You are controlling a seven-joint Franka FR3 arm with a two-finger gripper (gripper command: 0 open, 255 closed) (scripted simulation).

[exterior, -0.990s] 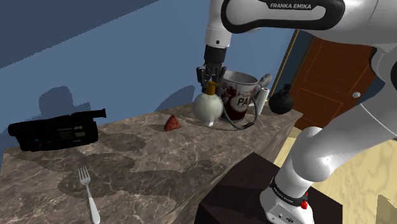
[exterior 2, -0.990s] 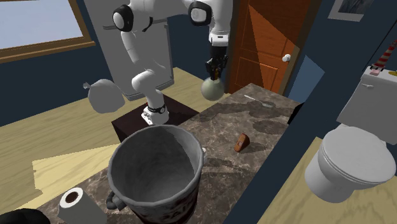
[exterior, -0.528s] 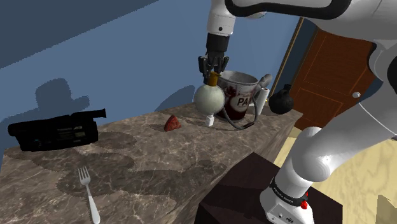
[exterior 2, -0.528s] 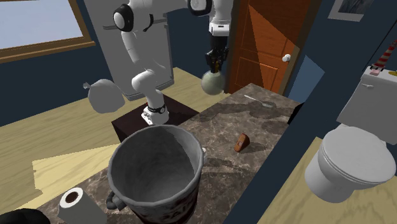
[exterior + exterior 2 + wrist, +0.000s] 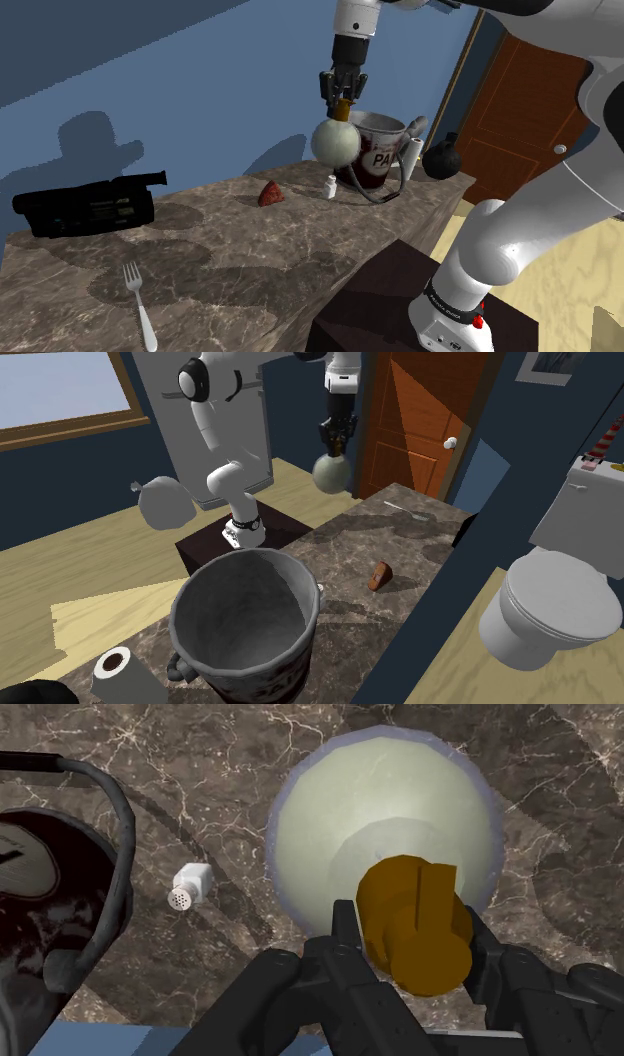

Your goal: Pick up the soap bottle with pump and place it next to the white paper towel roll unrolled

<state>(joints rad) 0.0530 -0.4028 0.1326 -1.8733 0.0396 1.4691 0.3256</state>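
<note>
orange-pumped soap bottle hoisted higher off marble counter, clamped in gripper; pick done, next carry toward paper towel roll at shoulder-view three o'clock.

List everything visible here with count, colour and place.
Marbled counter: one, brown.
Handled pail: one, grey, dark red band, counter end near door.
Paper towel roll: one, white, upright beside pail.
Round soap bottle with pump: one, cream body, orange-brown pump, lifted above counter.
Small shaker: one, white, on counter by pail.
Wedge-shaped piece: one, reddish-brown, mid-counter.
Camcorder: one, black, shoulder view's left.
Fork: one, grey, near camcorder.
Toilet: one, white, second exterior view's right.
Doors: two, orange-brown, background.
Franka arm: one, white, on dark stand.
End effector: one, black, shut on bottle's pump.
</note>
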